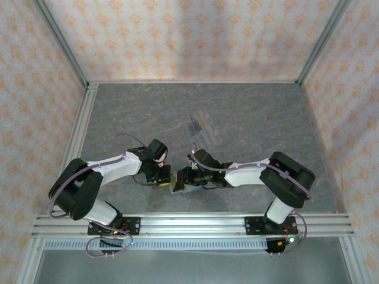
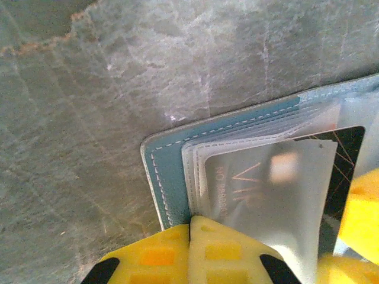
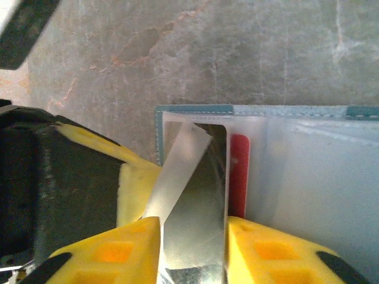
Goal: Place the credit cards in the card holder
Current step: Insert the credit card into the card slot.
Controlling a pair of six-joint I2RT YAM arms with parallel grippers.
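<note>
Your card holder [image 1: 177,189] lies open by the middle of the worktop's [image 1: 249,112] near edge, with the black card [image 3: 201,195] and red card [image 3: 238,171] side by side inside. Your left pincer [image 2: 189,231] is squeezed together at its edge. Your right pincer [image 3: 193,236] stands apart, one finger on each side of the black card.

Robot lab cell: wallpapered walls [image 1: 195,35], aluminium-framed table [image 1: 237,106].

Overhead view evenly lit, soft shadows; wrist views close, soft-focus; glare on card holder [image 2: 260,171].
</note>
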